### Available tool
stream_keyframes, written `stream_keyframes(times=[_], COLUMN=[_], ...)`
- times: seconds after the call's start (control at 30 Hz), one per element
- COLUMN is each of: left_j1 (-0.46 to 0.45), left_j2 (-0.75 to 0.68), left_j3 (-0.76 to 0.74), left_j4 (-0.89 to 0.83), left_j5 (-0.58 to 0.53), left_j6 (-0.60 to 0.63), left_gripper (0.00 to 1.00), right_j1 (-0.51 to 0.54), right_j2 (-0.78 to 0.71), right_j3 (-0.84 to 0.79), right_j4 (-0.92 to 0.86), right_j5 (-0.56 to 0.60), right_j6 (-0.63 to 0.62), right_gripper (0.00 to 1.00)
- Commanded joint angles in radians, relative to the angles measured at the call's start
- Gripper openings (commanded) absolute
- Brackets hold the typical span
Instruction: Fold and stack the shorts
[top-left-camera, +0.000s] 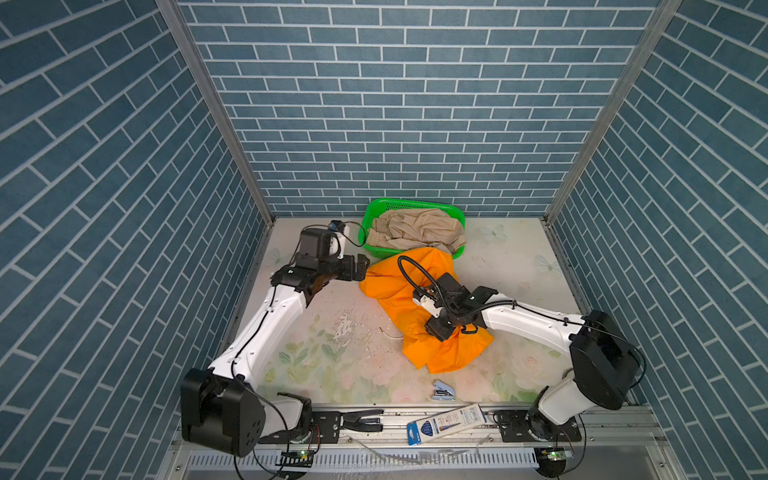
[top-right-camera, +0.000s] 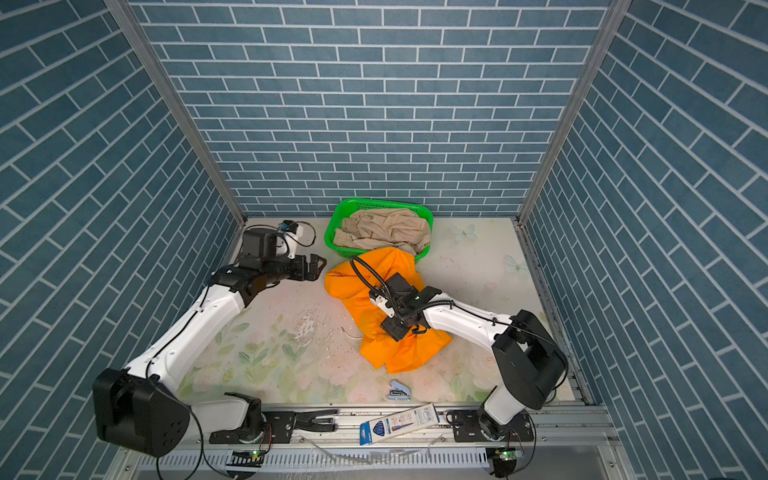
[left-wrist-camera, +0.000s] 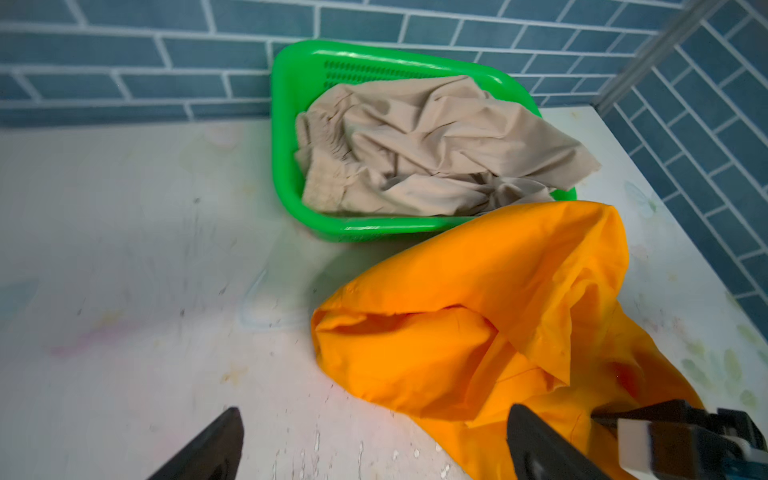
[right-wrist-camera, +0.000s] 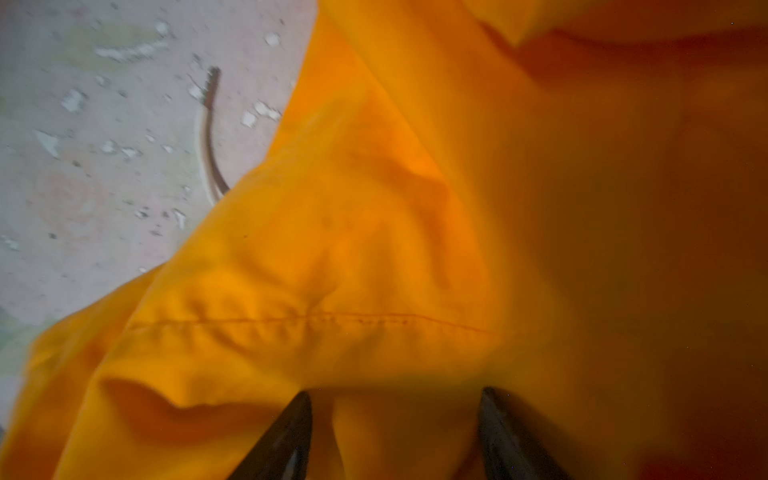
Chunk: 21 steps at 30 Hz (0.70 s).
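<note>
1. Nearest cam: blue-white packet (top-left-camera: 446, 419) lying across front rail; small stapler (top-left-camera: 443, 392) just behind it on worktop (top-left-camera: 316, 357).
2. Mid-worktop: orange shorts (top-left-camera: 386, 286), crumpled, far end touching green basket (top-left-camera: 374, 210); white drawstring (top-left-camera: 390, 334) poking out on the left.
3. R hand (top-left-camera: 440, 330) down on near part of orange shorts, tips pointing into the cloth.
4. Wrist view: fingers (right-wrist-camera: 286, 440) part-way apart w/ a fold of orange cloth between; no firm pinch seen.
5. R arm in from front-right base, forearm low over the cloth, wrist bent down.
6. L hand (top-left-camera: 360, 266) spread wide, nothing in it, held well above worktop, short of far-left edge of orange shorts; no contact.
7. L arm stretched from front-left base, wrist roughly level, aimed across toward basket & orange pair.
8. In basket: beige shorts (top-left-camera: 415, 232), bunched, one corner draped over rim nearest orange pair.
</note>
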Motion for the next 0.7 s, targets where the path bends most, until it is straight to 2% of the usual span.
stream_keyframes(times=[0.0,0.1,0.27,0.5,0.67], left_j1=[-0.087,-0.095,-0.129,-0.174,-0.195], left_j2=[0.108,0.222,0.41,0.623,0.733], left_j3=[0.082,0.151,0.304,0.511,0.589], left_j4=[-0.013,-0.005,-0.041,-0.107,-0.094], left_j5=[-0.078,-0.027,-0.035,-0.032,-0.032], left_j6=[0.209,0.268,0.423,0.521,0.552], left_gripper=[1.0,1.0,1.0,0.97,0.96], right_j1=[-0.098,-0.181,-0.315,-0.37,-0.384], right_j2=[-0.012,-0.059,-0.143,-0.181,-0.219], right_j3=[-0.064,-0.128,-0.186,-0.194,-0.247], right_j4=[0.043,0.057,0.062,0.05,0.09], right_j5=[-0.005,0.016,0.03,-0.026,-0.054], right_j6=[0.167,0.257,0.342,0.373,0.415], right_gripper=[0.6,0.59,0.58,0.58,0.58])
